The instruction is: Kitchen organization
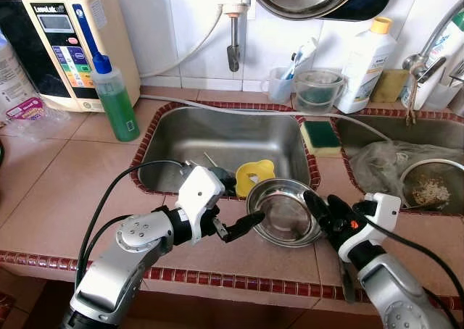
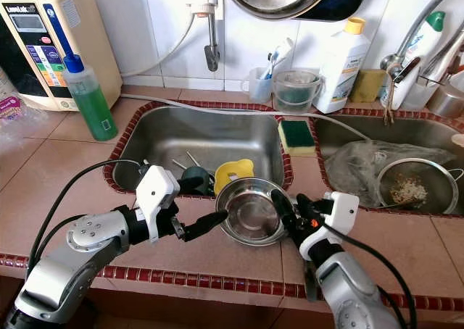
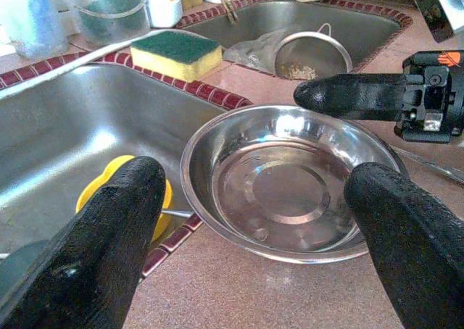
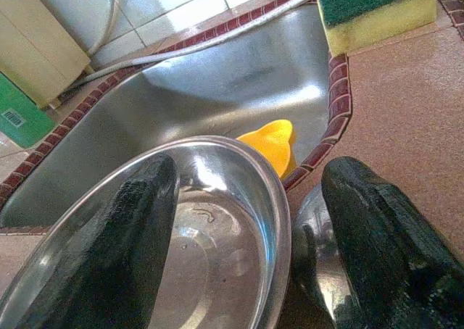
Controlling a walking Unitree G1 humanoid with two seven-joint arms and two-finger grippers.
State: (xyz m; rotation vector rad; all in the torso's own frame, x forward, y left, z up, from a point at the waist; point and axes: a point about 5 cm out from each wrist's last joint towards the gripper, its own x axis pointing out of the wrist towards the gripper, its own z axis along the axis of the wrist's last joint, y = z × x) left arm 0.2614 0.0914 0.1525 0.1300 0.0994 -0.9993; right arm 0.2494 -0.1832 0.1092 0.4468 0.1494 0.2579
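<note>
A shallow round stainless-steel bowl (image 1: 284, 213) is seen on the near tiled counter (image 1: 65, 177), at the left sink's (image 1: 217, 137) edge. It is flanked by the left gripper (image 1: 243, 226) and straddled at its right rim by the right gripper (image 1: 321, 207), both jaws spread, nothing gripped. The lift appears not yet begun; a yellow plastic piece (image 1: 254, 174) remains in the sink.

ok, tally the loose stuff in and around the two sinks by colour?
Steel: at least 3, bowl, strainer and utensil by the bowl
Yellow: 1, yellow piece in left sink
Yellow-green: 1, sponge
Green: at least 2, soap bottle and dark green item in left sink
White: at least 2, white bottles
Total: at least 9
</note>
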